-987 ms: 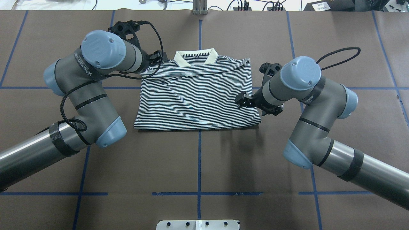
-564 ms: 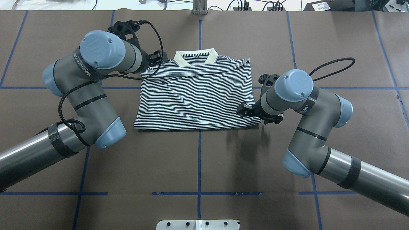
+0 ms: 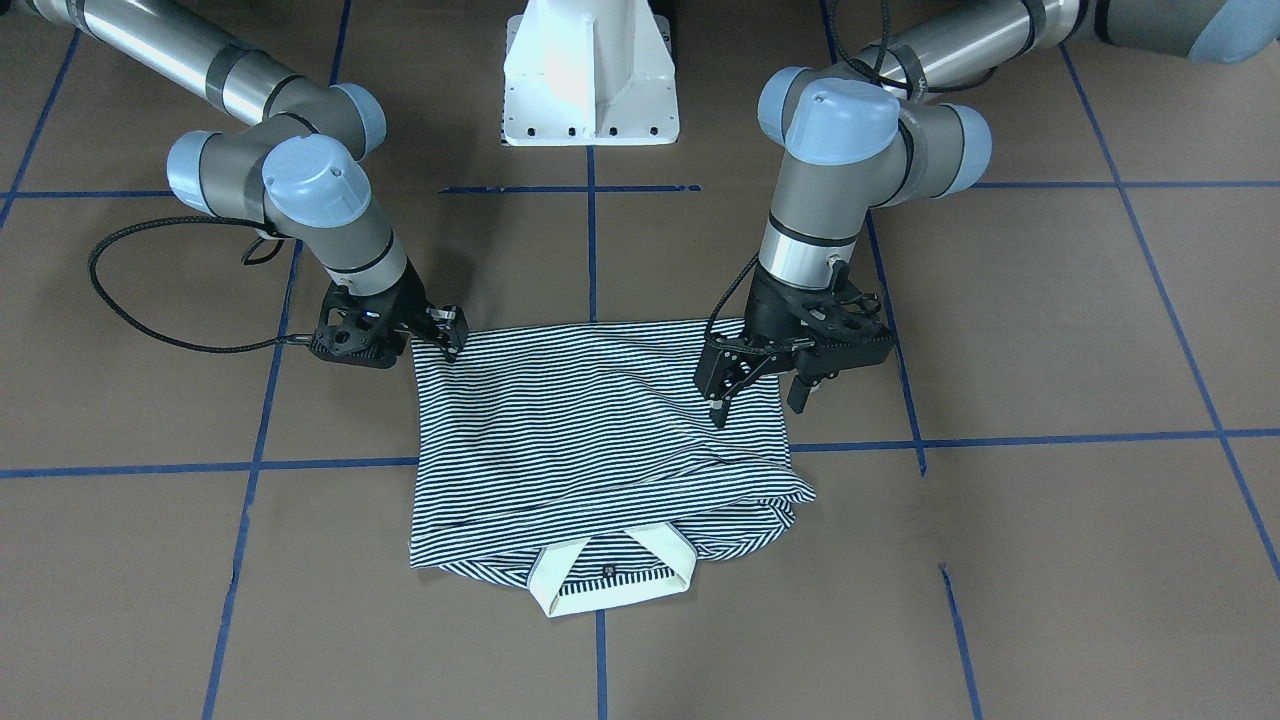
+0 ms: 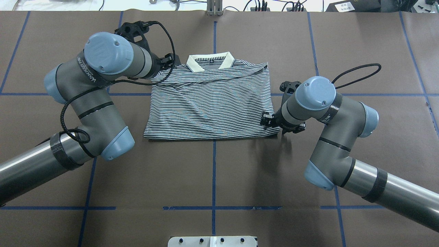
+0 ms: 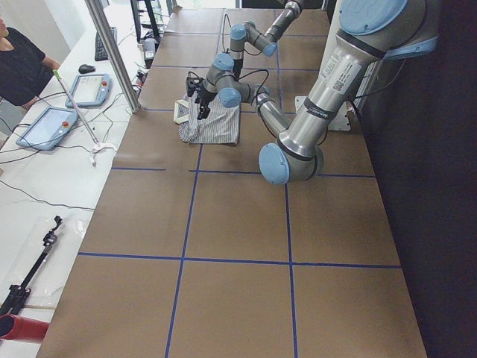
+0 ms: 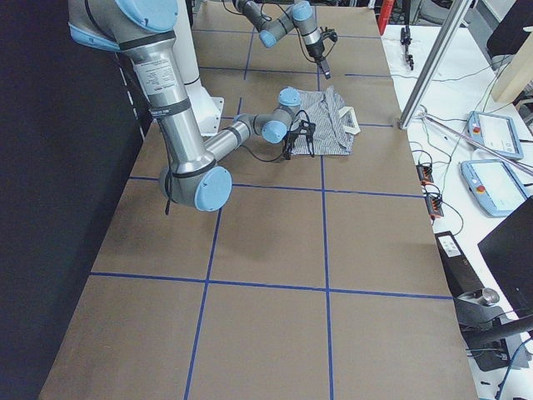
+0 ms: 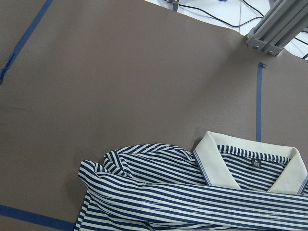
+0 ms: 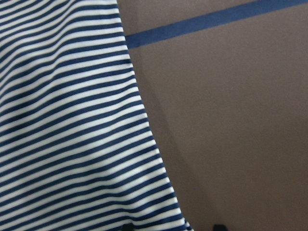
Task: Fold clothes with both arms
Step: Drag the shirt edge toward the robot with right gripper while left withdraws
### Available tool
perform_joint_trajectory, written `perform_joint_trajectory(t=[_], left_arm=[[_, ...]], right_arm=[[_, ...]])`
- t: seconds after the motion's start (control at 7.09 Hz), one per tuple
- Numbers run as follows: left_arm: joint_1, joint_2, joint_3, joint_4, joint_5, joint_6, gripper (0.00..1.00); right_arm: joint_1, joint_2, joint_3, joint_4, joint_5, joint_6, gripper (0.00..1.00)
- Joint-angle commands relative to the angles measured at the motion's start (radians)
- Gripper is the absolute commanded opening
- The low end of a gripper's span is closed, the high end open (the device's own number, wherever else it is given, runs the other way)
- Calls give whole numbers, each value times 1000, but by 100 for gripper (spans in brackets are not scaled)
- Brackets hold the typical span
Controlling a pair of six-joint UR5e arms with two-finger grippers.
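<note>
The left claw (image 3: pixel 757 408) hangs with its fingers spread above the left shoulder of the polo shirt (image 4: pixel 209 103), beside the cream collar (image 4: pixel 210 61). The striped shirt lies folded at the middle of the bench (image 4: pixel 212 171), collar toward the far edge. At its right hem corner the right claw (image 4: pixel 266 120) sits low and spread, with the cloth's edge between its tips.

Lighting even, diffuse, from overhead; all views legible.
Faint soft shadow on table (image 4: pixel 240 171) just beside right gripper (image 4: pixel 266 120) fingers; wrist close-up there slightly soft; pedestal (image 3: pixel 590 70) glares.
</note>
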Motion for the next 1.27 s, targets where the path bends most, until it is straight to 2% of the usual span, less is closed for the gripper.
perform_joint_trajectory(t=[0.0,0.56,0.71,0.99,1.13], left_arm=[[0,1,-1,0,0,-2,100],[2,-3,-1,0,0,-3,100],[3,-6,-1,0,0,-3,100],[3,-8,-1,0,0,-11,100],[5,-10,-1,0,0,-11,100]], right_arm=[[14,10,19,-53,11,-1,0],[21,-7,52,-55,16,-2,0],[18,-67,134,-61,18,-1,0],[-88,-249,352,-97,39,18,0],[-154,-342,420,-98,47,31,0]])
